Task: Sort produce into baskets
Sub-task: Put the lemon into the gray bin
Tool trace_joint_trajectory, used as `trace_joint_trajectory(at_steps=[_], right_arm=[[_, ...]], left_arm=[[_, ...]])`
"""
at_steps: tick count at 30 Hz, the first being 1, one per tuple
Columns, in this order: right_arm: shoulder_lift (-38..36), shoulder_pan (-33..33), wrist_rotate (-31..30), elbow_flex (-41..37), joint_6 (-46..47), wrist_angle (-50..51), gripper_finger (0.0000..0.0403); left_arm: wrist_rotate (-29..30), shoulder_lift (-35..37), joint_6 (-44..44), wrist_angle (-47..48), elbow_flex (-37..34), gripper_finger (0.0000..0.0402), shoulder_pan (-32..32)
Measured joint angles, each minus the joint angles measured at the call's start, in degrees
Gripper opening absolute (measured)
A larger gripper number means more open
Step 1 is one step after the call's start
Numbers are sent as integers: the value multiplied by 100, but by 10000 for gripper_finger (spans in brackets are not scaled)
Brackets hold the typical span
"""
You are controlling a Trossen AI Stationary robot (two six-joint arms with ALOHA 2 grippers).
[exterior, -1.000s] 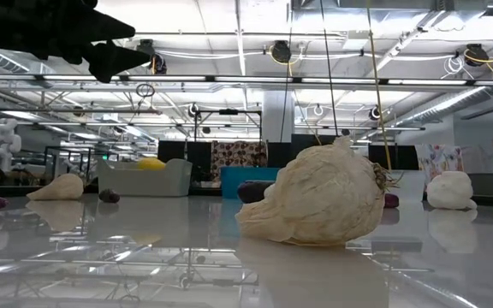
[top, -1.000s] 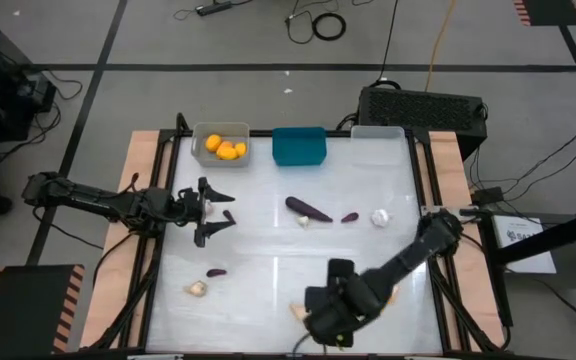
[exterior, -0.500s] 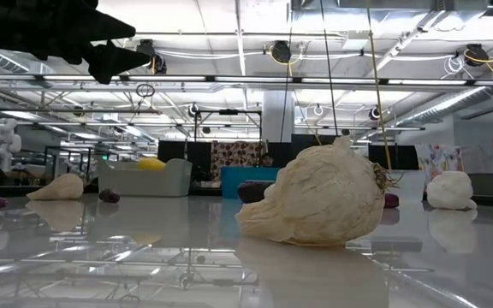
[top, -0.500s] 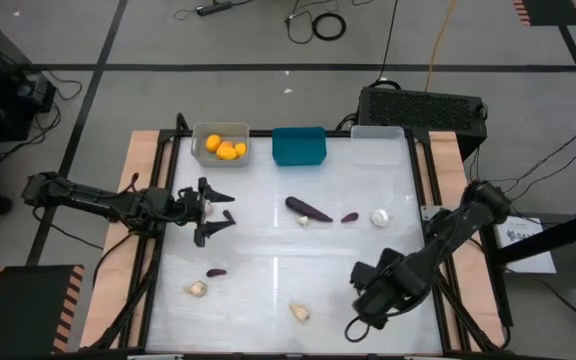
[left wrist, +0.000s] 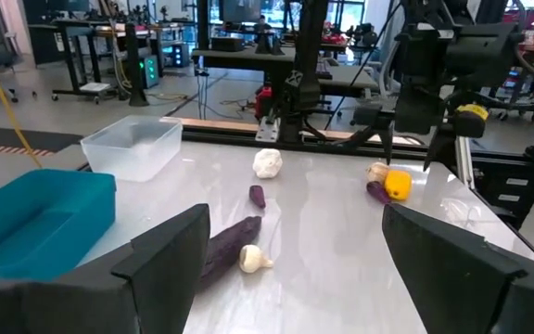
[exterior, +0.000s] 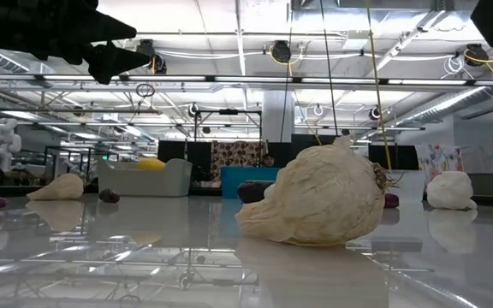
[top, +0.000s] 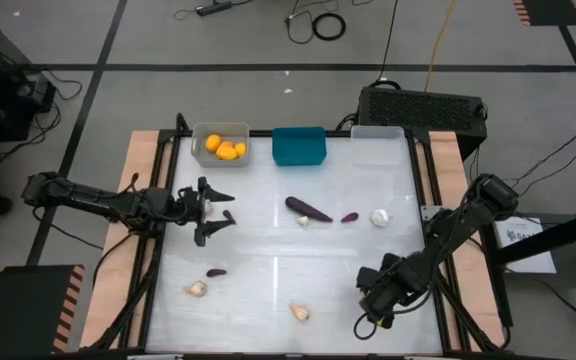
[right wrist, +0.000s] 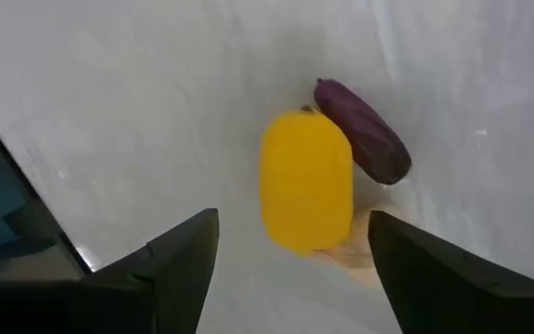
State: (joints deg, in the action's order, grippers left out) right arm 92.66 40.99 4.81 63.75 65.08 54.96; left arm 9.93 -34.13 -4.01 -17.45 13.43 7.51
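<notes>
My right gripper [top: 378, 302] is open near the table's front right, pointing down. Its fingers stand on either side of a yellow oval fruit [right wrist: 306, 181] without touching it. The fruit lies on the table against a small purple eggplant piece [right wrist: 364, 133] and a beige bulb [right wrist: 349, 249]. The right arm hides this cluster in the high view; it shows in the left wrist view [left wrist: 396, 184]. My left gripper [top: 214, 212] waits open and empty above the table's left side. The grey bin [top: 221, 145] holds yellow fruits; the teal bin [top: 299, 146] and the translucent bin [top: 378, 133] stand beside it.
Loose on the table lie a long eggplant [top: 308, 209] with a small bulb [top: 304, 222] beside it, a small purple piece [top: 349, 217], a garlic bulb [top: 380, 217], another purple piece [top: 216, 272], and bulbs at the front [top: 197, 289] [top: 299, 312]. A black box [top: 423, 105] stands behind the table.
My right gripper has swung from the front centre toward the table's right edge, uncovering the garlic bulb at the front, and now stands over the yellow fruit cluster.
</notes>
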Motion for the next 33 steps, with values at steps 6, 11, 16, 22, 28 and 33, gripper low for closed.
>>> trace_joint_trajectory(at_steps=[6,11,16,22,28,33], right_arm=[[0,-2,4,-87,24,-57,305],[0,-2,-18,-274,146,-145,315],[0,-2,-18,-677,239,-691,315],[0,-7,20,-895,301,-930,312],[0,-17,189,-896,327,-1039,256],[0,-104,309,-896,289,-1266,174]], left_arm=[[0,0,-2,0,0,327,-3],[0,0,-4,2,0,327,-2],[-2,0,-4,2,0,327,-2],[-2,0,-6,4,0,327,-1],[-2,0,-9,4,0,327,0],[-2,0,-15,2,0,327,0]])
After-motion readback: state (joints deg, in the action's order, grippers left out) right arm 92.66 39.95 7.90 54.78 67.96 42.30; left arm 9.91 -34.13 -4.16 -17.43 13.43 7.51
